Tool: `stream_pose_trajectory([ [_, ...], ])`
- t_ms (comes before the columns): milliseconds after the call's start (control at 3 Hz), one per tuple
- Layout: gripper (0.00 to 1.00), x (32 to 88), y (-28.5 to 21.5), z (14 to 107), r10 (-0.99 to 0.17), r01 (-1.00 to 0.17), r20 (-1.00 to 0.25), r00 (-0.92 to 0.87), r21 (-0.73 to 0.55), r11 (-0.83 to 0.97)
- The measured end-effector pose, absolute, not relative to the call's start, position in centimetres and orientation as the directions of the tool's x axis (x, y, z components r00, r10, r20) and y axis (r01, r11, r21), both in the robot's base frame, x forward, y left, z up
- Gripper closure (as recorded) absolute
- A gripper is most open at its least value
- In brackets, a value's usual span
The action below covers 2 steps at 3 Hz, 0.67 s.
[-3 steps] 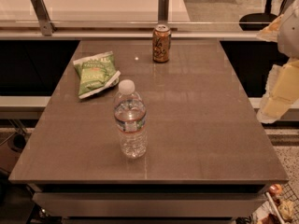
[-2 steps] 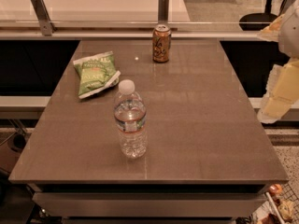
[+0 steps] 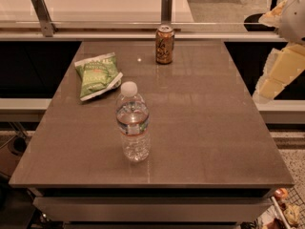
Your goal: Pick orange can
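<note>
- Table (image 3: 205, 128): a brown, glossy top fills most of the camera view. Three items stand or lie on it, and a rail and a pale counter run behind the far edge.
- Gripper (image 3: 275, 79): shows as pale, blocky parts at the right edge of the view, beyond the table's right side and level with its far half. It is well apart from every item and touches nothing. It is set wide open, and nothing is held.
- Water bottle (image 3: 133, 123): clear with a white cap, upright, in the near-centre of the table. It is not the target, and it stands well clear of a line from the gripper to the far edge.
- Chip bag (image 3: 96, 75): green, lying flat on the left side, behind and to the left of the bottle.
- Orange can (image 3: 164, 44): upright at the far edge near the middle, just in front of the rail. It is well apart from the bag and the bottle, with open tabletop on all sides but the back.
- Change: the gripper has moved a little. Compared with a second ago, the can, bottle and bag all sit where they were, but the gripper has shifted.
- Reading: the reach has just begun and the task is at its start. The likely next move is to bring the gripper leftward and toward the far edge to the can. The rail close behind the can leaves little room to overshoot.
</note>
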<state>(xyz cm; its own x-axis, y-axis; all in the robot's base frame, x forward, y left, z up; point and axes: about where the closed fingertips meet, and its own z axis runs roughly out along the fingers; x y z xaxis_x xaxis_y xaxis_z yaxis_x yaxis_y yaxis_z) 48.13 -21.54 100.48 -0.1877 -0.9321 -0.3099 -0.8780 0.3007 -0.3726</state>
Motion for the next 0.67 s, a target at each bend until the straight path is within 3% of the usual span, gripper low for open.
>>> stream_pose_trajectory([
  [667,0.0,53.7,-20.0,99.0,-0.846,-0.829,-0.502,-0.18,-0.386,0.405],
])
